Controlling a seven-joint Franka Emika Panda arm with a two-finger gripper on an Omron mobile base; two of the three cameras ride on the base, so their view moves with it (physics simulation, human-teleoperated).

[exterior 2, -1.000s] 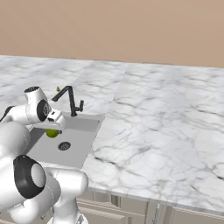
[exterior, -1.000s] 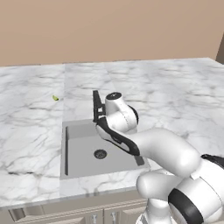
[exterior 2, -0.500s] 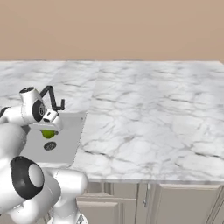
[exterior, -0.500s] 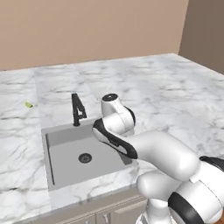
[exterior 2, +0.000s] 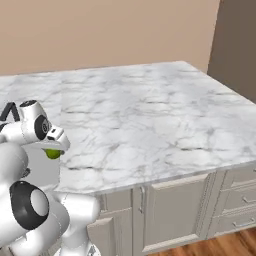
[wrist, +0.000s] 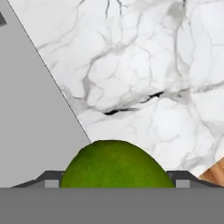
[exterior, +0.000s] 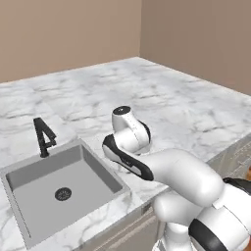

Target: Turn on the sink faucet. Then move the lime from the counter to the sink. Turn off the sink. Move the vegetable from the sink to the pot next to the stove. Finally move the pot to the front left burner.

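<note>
My end effector (wrist: 113, 186) is clamped on the lime (wrist: 114, 165). The base has driven right, leaving the sink (exterior: 29, 178) behind; pot delivery follows.

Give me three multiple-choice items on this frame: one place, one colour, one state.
1. Where is the small round glossy green lime?
A. between the tips of the tool
B. on the sink's drain
C. on the far counter

2. What colour is the slim faucet behind the grey rectangular sink?
A. chrome
B. matte black
C. brass

3. What is the state of the tool?
A. open and empty
B. shut on the lime
C. resting on the drain

Answers: 1 A, the hand view shows the lime between the two tips; 2 B, the left base view shows a black post and spout; 3 B, the lime hangs under the hand above the white marble counter.
</note>
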